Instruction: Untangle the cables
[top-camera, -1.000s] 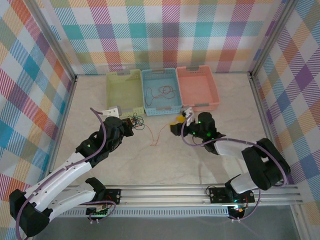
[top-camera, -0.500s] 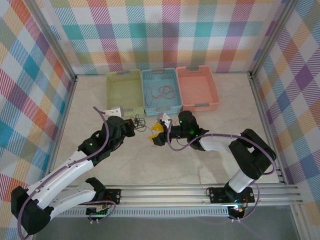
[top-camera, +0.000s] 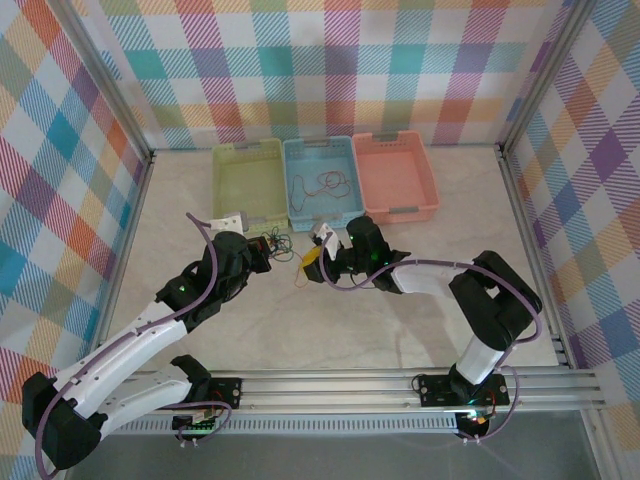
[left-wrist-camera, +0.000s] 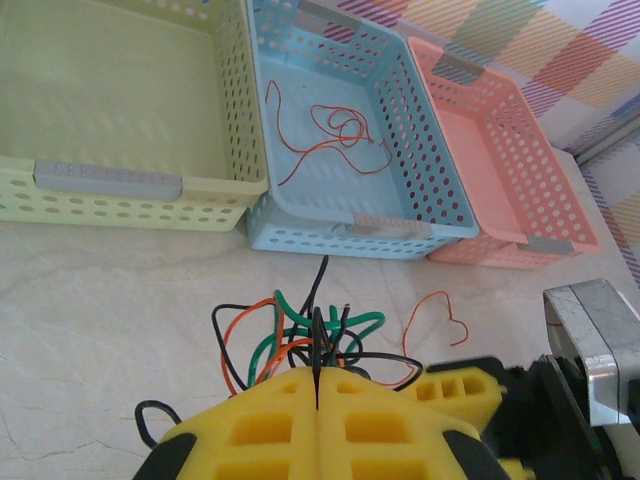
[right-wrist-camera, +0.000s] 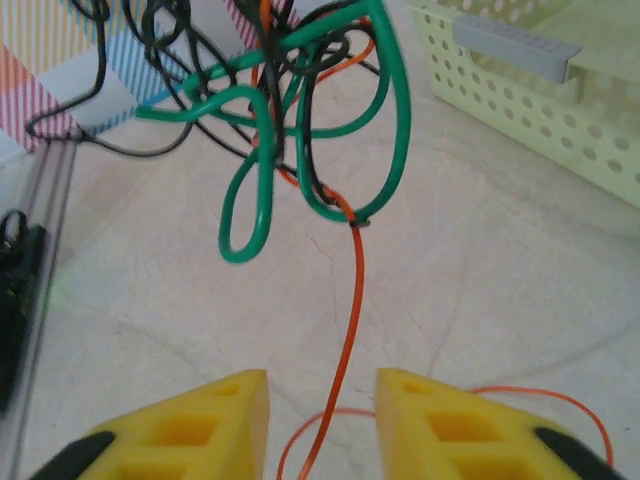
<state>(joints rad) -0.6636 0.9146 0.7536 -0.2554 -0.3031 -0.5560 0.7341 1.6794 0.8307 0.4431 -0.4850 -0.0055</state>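
Left gripper (left-wrist-camera: 315, 372): jaws clenched, a black strand pinched in the seam. The tangle (left-wrist-camera: 300, 335) sits right off its tips, a knot of black, orange and green loops. In the top view it lies in front of the green and blue baskets, between the two arms.

Left arm has the knot, so the next move looks like the right's. Right gripper (right-wrist-camera: 322, 385): jaws released, nothing gripped. The orange strand (right-wrist-camera: 357, 290) runs in the gap between them, running down toward the left pad. Its long axis points straight away from the jaws, up to where it meets the green loop at the bottom of the tangle (right-wrist-camera: 300, 110). I judge closing here would catch it, and a pull back along that axis would draw it out.

Can't tell:
- The strand's near end, cut off at the frame bottom.
- Its route inside the knot.
- In the top view the wires are too fine to trace.

One red cable (left-wrist-camera: 340, 125) already lies in the blue basket (left-wrist-camera: 340, 228).
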